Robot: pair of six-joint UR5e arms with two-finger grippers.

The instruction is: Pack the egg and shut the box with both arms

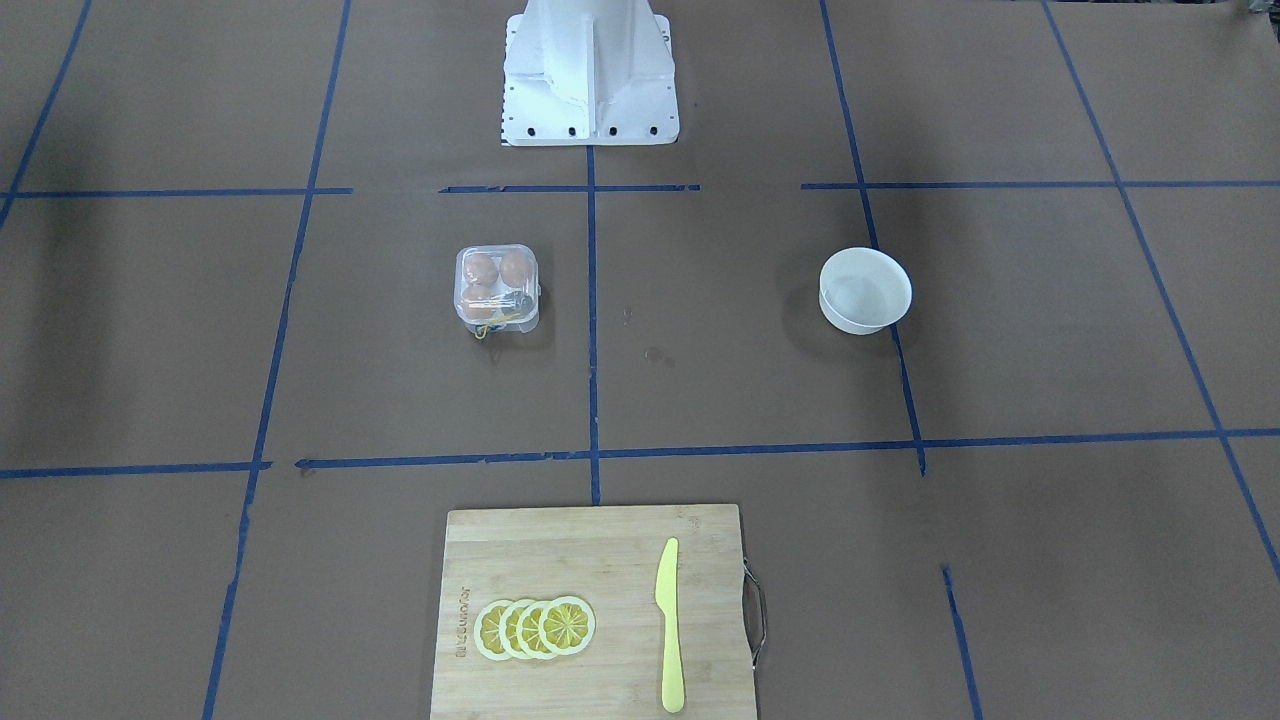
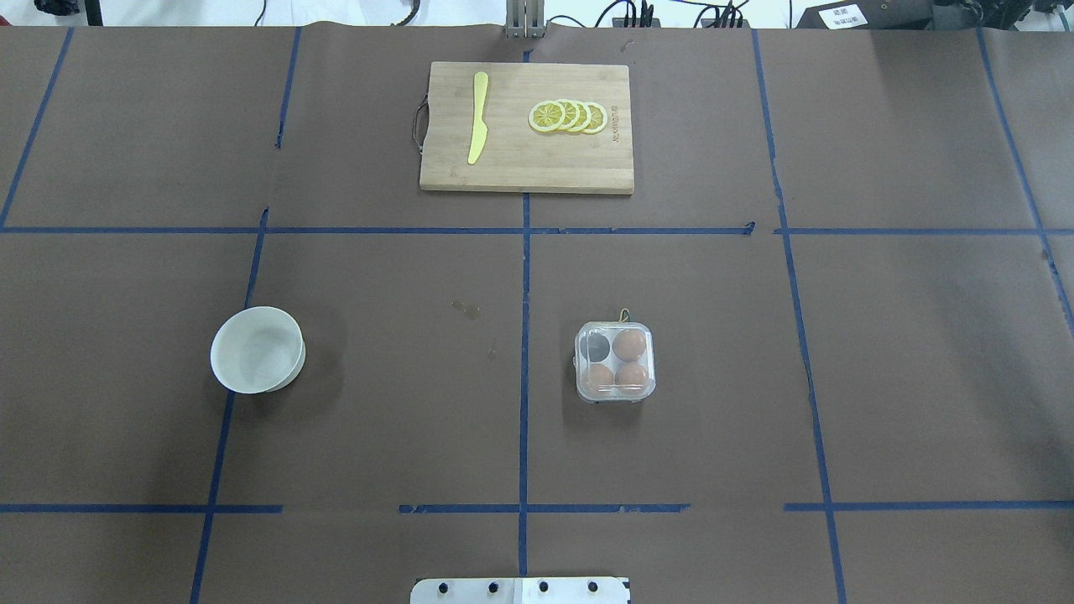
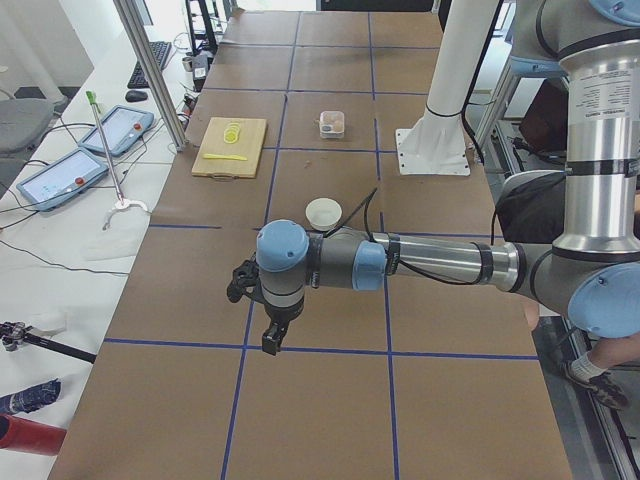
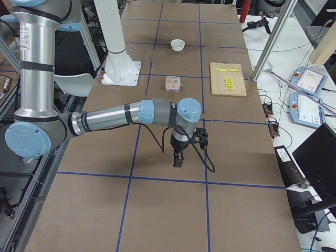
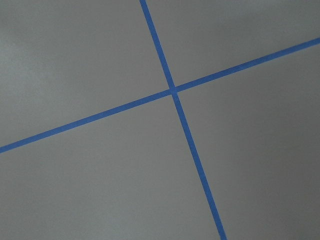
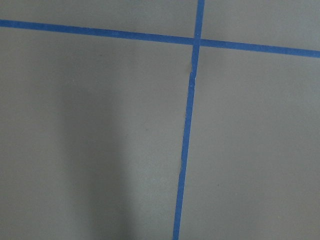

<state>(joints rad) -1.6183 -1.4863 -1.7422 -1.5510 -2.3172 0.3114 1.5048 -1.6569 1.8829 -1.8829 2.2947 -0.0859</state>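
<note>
The clear box stands on the table right of centre, and its lid looks shut. It holds three brown eggs; one cell is empty. I cannot tell which is the task's egg. The box also shows in the front view. My left gripper hangs over the table's left end, far from the box. My right gripper hangs over the table's right end. Both show only in the side views, and both are open. The wrist views show only brown paper and blue tape.
A round white bowl stands on the left and looks empty. A wooden cutting board at the far edge carries lemon slices and a yellow knife. The white robot stand is at the near edge.
</note>
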